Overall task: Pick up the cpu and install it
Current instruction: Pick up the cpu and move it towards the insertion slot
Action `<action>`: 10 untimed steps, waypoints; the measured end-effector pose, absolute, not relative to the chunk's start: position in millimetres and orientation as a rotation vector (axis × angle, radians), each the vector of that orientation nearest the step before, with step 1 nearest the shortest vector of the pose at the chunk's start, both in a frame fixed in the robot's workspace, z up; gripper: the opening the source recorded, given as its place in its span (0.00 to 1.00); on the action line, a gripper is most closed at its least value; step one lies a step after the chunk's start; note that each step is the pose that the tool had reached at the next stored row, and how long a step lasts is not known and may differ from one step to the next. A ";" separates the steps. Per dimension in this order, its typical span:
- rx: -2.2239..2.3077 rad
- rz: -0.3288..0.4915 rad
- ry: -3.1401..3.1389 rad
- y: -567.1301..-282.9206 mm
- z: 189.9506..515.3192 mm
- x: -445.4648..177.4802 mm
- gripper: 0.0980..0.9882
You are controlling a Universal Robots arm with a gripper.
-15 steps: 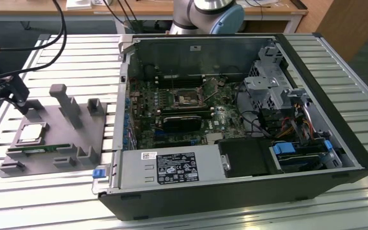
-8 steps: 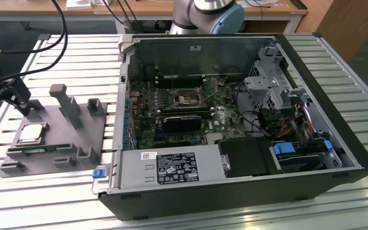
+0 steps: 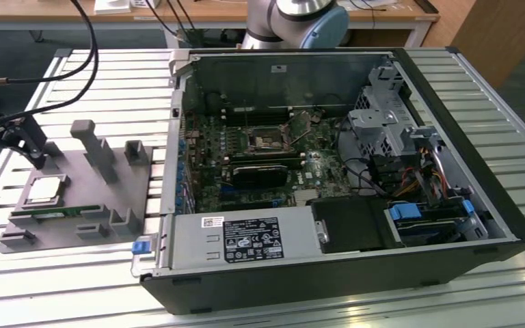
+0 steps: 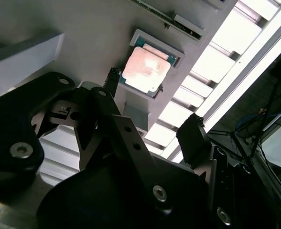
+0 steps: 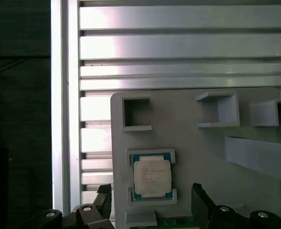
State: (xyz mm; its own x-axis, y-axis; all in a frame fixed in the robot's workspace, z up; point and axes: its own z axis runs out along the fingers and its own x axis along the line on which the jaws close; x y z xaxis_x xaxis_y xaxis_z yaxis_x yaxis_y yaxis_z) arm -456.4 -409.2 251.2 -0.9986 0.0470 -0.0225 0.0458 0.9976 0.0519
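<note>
Exterior view, the exterior view's left to its right.

- Gripper (image 3: pixel 36 156): hangs over the left edge of the plate (image 3: pixel 85 184), right above the cpu (image 3: pixel 44 190). Cables trail off behind it.
- Plate: grey holder lying on the slatted table (image 3: pixel 107 89), with posts and pockets moulded in. The cpu lies flat in a shallow nest near the plate's left edge. A green stick (image 3: pixel 57 213) lies just beside it, toward the plate's front edge.
- Case (image 3: pixel 244 280): open on its side, close beside the plate. The socket (image 3: pixel 267 142) sits mid-board and looks bare.

First wrist view: fingers (image 5: pixel 104 198) spread wide, one on each side of the cpu (image 5: pixel 151 177), nothing held. Nest lips catch two opposite edges of the chip. The other two edges are free, and the fingers face those. I cannot tell how high the tips are above the plate (image 5: pixel 193 157).

Second wrist view: same story, cpu (image 4: pixel 145 70) bare between the open tips.

Step in hand, as I judge it: the grasp.
- Centre first, so both pads meet the free edges together and the chip does not skew.
- Go down straight, stopping short of the plate.
- Close gently on the rim, not the metal top.
- Lift level, or a corner may catch a lip.
- Keep clear of the stick.
</note>
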 end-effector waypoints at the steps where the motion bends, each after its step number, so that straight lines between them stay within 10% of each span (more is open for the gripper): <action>1: 0.072 0.080 3.116 -409.7 250.3 -456.3 0.74; 10: 0.072 0.080 3.116 -412.8 247.5 -456.4 0.74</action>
State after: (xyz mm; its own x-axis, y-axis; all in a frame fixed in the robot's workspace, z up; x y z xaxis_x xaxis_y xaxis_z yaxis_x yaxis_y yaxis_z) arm -456.4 -412.8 247.5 -0.9986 0.0470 -0.0225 0.0458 0.9976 0.0519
